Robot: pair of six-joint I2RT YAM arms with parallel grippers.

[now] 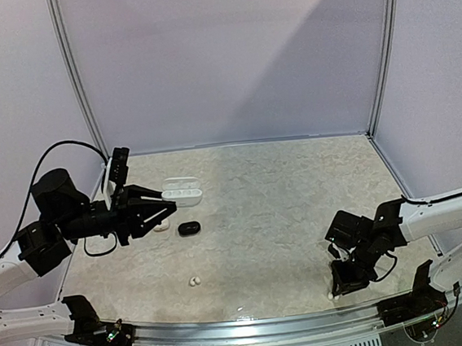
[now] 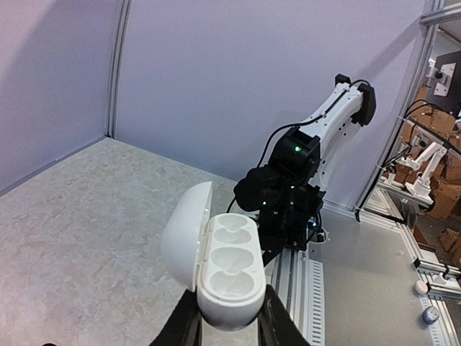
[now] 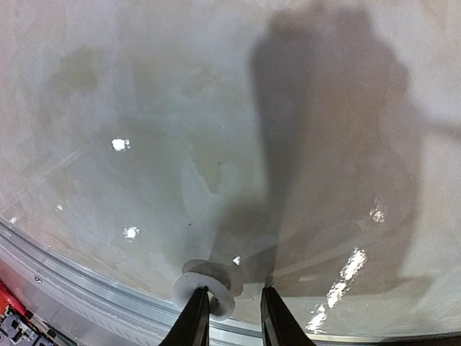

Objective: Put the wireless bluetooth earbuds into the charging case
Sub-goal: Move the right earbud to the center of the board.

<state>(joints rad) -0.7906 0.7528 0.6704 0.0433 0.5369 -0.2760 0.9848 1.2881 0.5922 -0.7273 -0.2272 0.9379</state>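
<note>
Closest to the left wrist lens, the left gripper [image 2: 230, 326] is clamping its two dark fingers on the rounded end of the white charging case [image 2: 229, 272] at the bottom centre of the frame. It is holding the case clear above the table [image 2: 72, 238]. The case is standing open, its lid swinging out to the left of the frame, and four scooped wells are showing in a row along its white inside. Beyond it, at centre right, the right arm [image 2: 288, 180] is bending down toward the table, with small green lights glowing on it. A white tag [image 2: 452, 79] at the upper right is carrying a dark mark too small to read.

At the bottom centre of the right wrist frame, the right gripper [image 3: 235, 317] is reaching down to the table with its fingers a little apart. A white earbud [image 3: 215, 282] is lying against the finger on the left of the frame, not pinched by both, just beside the metal rail [image 3: 108, 303] at the table's near edge.

From above, a black case [image 1: 189, 228] is sitting closed at centre left of the frame, just below the held case. A small white object [image 1: 162, 225] is lying beside it, and two white earbuds [image 1: 195, 281] are resting together lower down.
</note>
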